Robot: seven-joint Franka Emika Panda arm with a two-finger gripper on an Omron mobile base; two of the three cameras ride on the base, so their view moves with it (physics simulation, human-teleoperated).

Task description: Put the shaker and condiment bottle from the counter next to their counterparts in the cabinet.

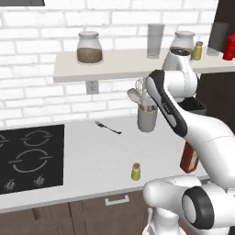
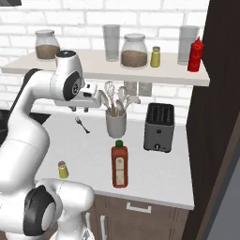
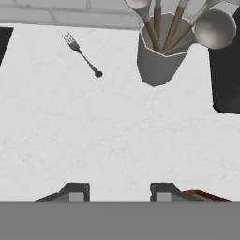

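Task barely begun: 0 of 2 items moved, judging by how things lie. Shaker [image 1: 136, 171] stands upright on counter [image 1: 87, 156], low and toward the base from the claw, untouched. Bottle [image 2: 120, 165] also upright on counter, below the claw and toward the base; its red edge peeks in beside one fingertip at the bottom of the hand view [image 3: 201, 194].

Claw [image 3: 119, 191] hangs mid-air above the counter, pointing down, nothing between the fingers. Jaws look parted with bare counter between the tips, so I count it as open and empty. In the right base view the claw [image 2: 80, 107] sits just under the shelf [image 2: 93, 70] edge, well clear of both items.

Ahead of the claw: utensil cup [image 3: 159, 63] with spoons, and fork [image 3: 83, 56] lying flat off to one side. Toaster [image 2: 159, 126] beyond the cup, to the other side.

Up on the shelf, above the claw: twin shaker [image 2: 155, 56] next to a jar [image 2: 133, 51], red bottle [image 2: 195, 55] near the dark end panel. Free space beside both looks enough for placing.

Left to do: pick shaker, set by twin; pick bottle, set by red bottle. Bottle is tall, so tipping on grasp is a risk.
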